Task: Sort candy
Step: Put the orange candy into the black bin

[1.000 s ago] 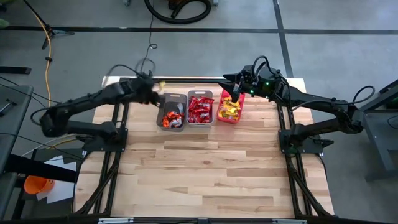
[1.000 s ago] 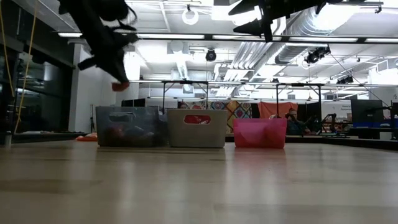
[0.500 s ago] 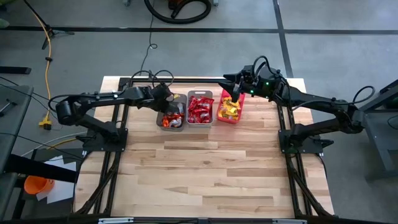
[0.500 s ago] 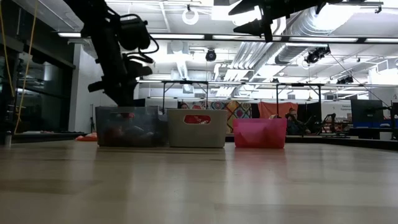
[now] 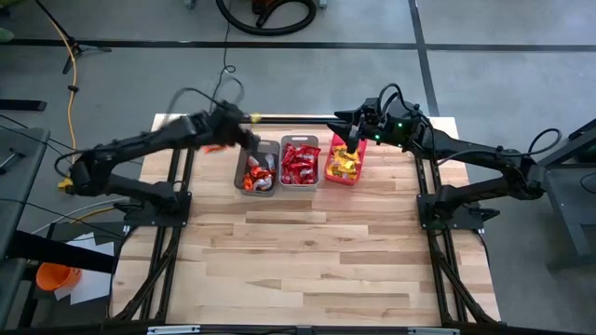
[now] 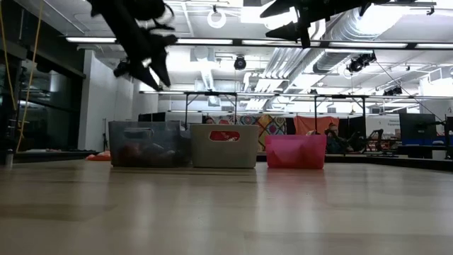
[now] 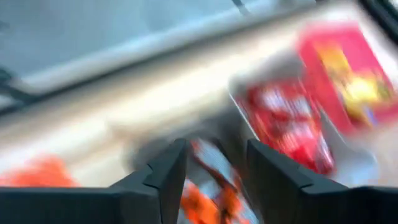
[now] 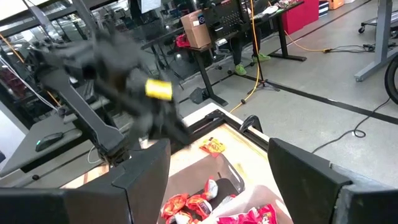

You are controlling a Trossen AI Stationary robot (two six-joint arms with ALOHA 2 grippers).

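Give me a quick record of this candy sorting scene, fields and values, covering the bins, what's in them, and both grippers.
left bin: grey, holds orange and red candy
middle bin: pale grey, red candy
right bin: pink, yellow candy
loose candy: orange piece on the table left of the bins
left gripper: above the left bin's far left corner, open, nothing seen held
right gripper: above the pink bin, open, empty

Three bins — grey (image 5: pixel 258 170), beige (image 5: pixel 300 163), pink (image 5: pixel 344 163) — are set in a row on the wooden desk (image 5: pixel 307 261).
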